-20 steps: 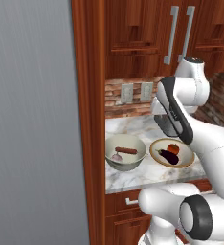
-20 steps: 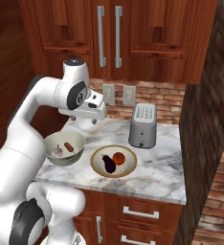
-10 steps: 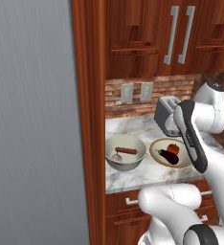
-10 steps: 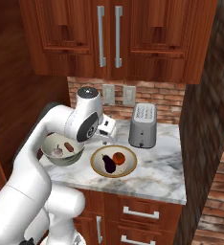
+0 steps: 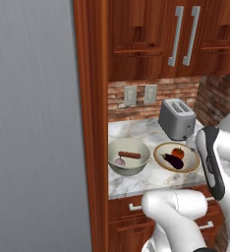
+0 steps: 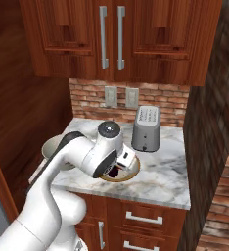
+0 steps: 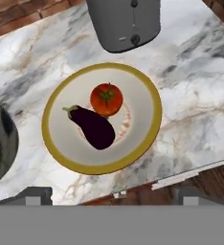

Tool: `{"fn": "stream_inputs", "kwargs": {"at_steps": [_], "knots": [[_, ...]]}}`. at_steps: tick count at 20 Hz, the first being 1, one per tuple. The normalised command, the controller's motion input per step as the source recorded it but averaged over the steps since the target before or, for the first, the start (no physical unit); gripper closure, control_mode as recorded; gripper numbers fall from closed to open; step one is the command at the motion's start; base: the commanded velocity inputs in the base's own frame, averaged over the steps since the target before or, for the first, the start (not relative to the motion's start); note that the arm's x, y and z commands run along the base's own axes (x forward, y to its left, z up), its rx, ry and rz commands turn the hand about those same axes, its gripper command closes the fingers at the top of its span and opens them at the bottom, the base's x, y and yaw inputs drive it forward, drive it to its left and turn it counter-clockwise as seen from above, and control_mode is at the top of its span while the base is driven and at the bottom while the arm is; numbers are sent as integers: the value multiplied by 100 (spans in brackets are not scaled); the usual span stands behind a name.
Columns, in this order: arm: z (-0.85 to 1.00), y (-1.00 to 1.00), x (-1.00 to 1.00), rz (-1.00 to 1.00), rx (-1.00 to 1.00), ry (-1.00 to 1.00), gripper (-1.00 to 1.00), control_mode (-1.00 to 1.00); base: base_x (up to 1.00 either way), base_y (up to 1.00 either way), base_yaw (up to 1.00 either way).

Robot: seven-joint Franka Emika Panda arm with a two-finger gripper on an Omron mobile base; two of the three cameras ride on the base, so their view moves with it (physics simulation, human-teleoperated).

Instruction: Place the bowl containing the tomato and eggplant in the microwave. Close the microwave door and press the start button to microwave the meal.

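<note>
The wide bowl (image 7: 139, 85), cream inside with a tan rim, sits on the marble counter directly under my hand. In it lie the red tomato (image 7: 106, 98) and, touching it, the dark purple eggplant (image 7: 93, 127). My gripper (image 7: 111, 195) hangs above the bowl's near edge, open wide, its two dark fingertips (image 7: 35, 195) far apart with nothing between them. From the left base view, the bowl (image 5: 163, 149), tomato (image 5: 178, 152) and eggplant (image 5: 172, 160) show beside my forearm. In the right base view my arm covers most of the bowl (image 6: 131, 172). The microwave is out of view.
A grey toaster (image 7: 123, 21) stands just behind the bowl, against the brick wall. A deeper pale bowl (image 5: 129, 156) holding a sausage sits to the left. Tall wooden panelling (image 5: 92, 123) bounds the counter's left side. Upper cabinets hang overhead, and the counter's front edge (image 7: 190, 173) lies near my fingertips.
The arm has swung from left of the bowls across to the right and folded down. The hand now hovers low over the wide bowl. The bowls and toaster have not moved.
</note>
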Motion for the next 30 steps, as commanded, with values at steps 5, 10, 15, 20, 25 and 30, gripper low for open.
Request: {"fn": "stream_inputs", "kwargs": {"at_steps": [5, 10, 15, 20, 25, 30], "knots": [[-55, -24, -1, -23, 24, -16, -100, -100, 0, 0, 0], [-24, -9, 0, -23, 18, -3, -100, -100, 0, 0, 0], [0, -22, 20, -7, 18, 7, -100, -100, 0, 0, 0], [-6, -18, 35, 0, 16, 9, -100, -100, 0, 0, 0], [-14, -22, 30, 3, 12, 11, -100, -100, 0, 0, 0], [-29, -22, 13, 2, 8, 3, -100, -100, 0, 0, 0]]}}
